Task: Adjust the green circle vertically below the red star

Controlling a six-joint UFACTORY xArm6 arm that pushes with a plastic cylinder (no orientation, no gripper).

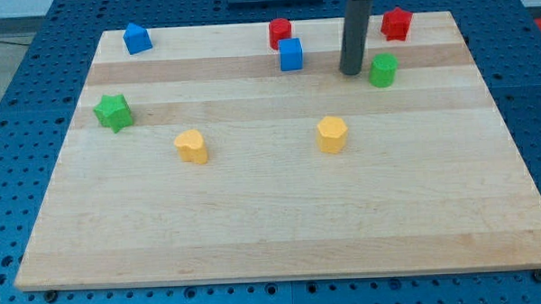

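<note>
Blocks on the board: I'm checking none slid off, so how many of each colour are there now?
Red: 2
Blue: 2
Green: 2
Yellow: 2
Total: 8

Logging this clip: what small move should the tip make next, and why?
Probably a short push toward the view's right. My tip sits just left of the green circle, barely apart from it, and the circle lies slightly left of the red star at the view's top. Nudging it right would line it up under the star.
</note>
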